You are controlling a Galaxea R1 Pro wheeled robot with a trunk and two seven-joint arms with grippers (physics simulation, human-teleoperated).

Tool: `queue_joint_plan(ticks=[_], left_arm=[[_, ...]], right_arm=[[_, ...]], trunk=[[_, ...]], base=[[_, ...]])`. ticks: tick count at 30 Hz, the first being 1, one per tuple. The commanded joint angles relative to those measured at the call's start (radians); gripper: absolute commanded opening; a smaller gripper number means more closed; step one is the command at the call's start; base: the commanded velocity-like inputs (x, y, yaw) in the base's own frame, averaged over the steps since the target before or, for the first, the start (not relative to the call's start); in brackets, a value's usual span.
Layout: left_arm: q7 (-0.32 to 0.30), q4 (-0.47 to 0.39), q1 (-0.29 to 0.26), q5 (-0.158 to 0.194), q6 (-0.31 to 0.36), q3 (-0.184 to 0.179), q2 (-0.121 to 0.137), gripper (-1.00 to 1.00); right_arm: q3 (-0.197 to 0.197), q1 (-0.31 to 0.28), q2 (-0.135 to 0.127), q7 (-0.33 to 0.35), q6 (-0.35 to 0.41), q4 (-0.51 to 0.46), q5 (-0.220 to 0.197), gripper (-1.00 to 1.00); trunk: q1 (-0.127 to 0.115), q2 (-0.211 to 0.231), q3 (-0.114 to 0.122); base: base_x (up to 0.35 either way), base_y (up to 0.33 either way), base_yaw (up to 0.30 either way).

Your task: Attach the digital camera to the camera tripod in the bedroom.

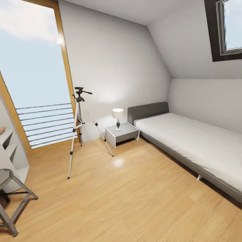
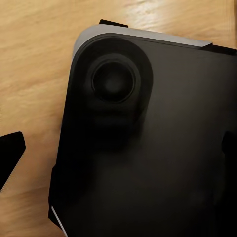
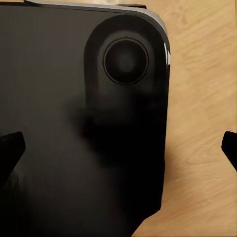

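The camera tripod (image 1: pixel 79 101) stands upright on the bedroom's wood plank floor (image 1: pixel 127 201), in front of the tall window at the left. It has silver legs spread wide and a black head with a pan handle, and nothing sits on the head. The digital camera is out of view. In the left wrist view my left gripper (image 2: pixel 118 153) is open, its black fingertips (image 2: pixel 10 153) wide apart over my own black base. In the right wrist view my right gripper (image 3: pixel 118 148) is also open and empty, one fingertip (image 3: pixel 11 150) at each side.
A grey nightstand (image 1: pixel 121 134) with a white lamp (image 1: pixel 118 118) stands right of the tripod. A low grey bed (image 1: pixel 188 141) runs along the right wall under a skylight (image 1: pixel 228 27). A metal-legged stool (image 1: pixel 10 198) and a shelf (image 1: pixel 8 144) are at the near left.
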Motion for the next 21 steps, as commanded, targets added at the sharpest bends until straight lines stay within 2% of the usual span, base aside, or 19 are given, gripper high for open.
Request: queue_joint_plan(ticks=[1, 10, 21], left_arm=[[0.000, -0.001, 0.000, 0.006, -0.002, 0.001, 0.000, 1.00], [0.000, -0.001, 0.000, 0.006, -0.002, 0.000, 0.000, 1.00], [0.000, -0.001, 0.000, 0.005, -0.002, 0.000, 0.000, 1.00]], right_arm=[[0.000, 0.000, 0.000, 0.000, -0.002, -0.001, 0.000, 1.00], [0.000, 0.000, 0.000, 0.000, -0.002, -0.001, 0.000, 1.00], [0.000, 0.000, 0.000, 0.000, -0.002, -0.001, 0.002, 1.00]], trunk=[[0.000, 0.000, -0.001], [0.000, 0.000, -0.001], [0.000, 0.000, -0.001]], base=[[0.000, 0.000, -0.242], [0.000, 0.000, -0.205], [0.000, 0.000, -0.035]])
